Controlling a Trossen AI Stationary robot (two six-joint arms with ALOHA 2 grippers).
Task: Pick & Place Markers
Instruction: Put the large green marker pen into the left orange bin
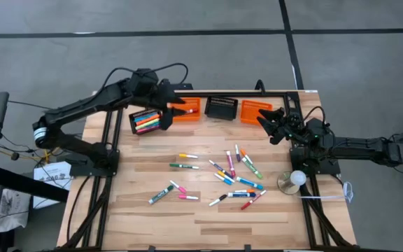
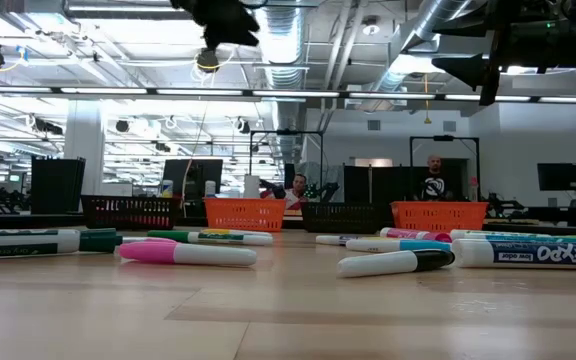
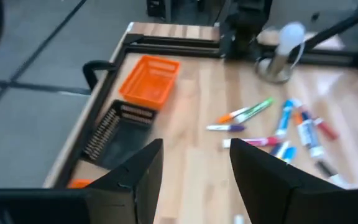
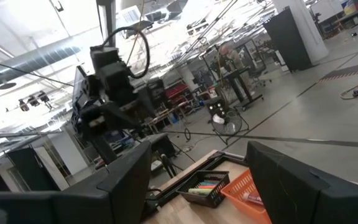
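Many coloured markers (image 1: pixel 233 175) lie loose on the wooden table, mostly right of centre, and they also show lying flat in the low view (image 2: pixel 188 252). More markers fill the black basket (image 1: pixel 144 120) at the far left. My left gripper (image 1: pixel 168 106) hangs high above the table between that basket and an orange basket (image 1: pixel 186 110). Its fingers are open, and the table and loose markers show beyond them in the left wrist view (image 3: pixel 194 146). My right gripper (image 1: pixel 263 117) waits open and empty by the right orange basket (image 1: pixel 254 110).
A second black basket (image 1: pixel 221 107) stands between the two orange ones along the far edge. A white ball on a round metal base (image 1: pixel 294 180) stands near the right arm's base. Dark frame rails (image 1: pixel 107 140) run along the table's sides. People stand in the room behind (image 2: pixel 433 180).
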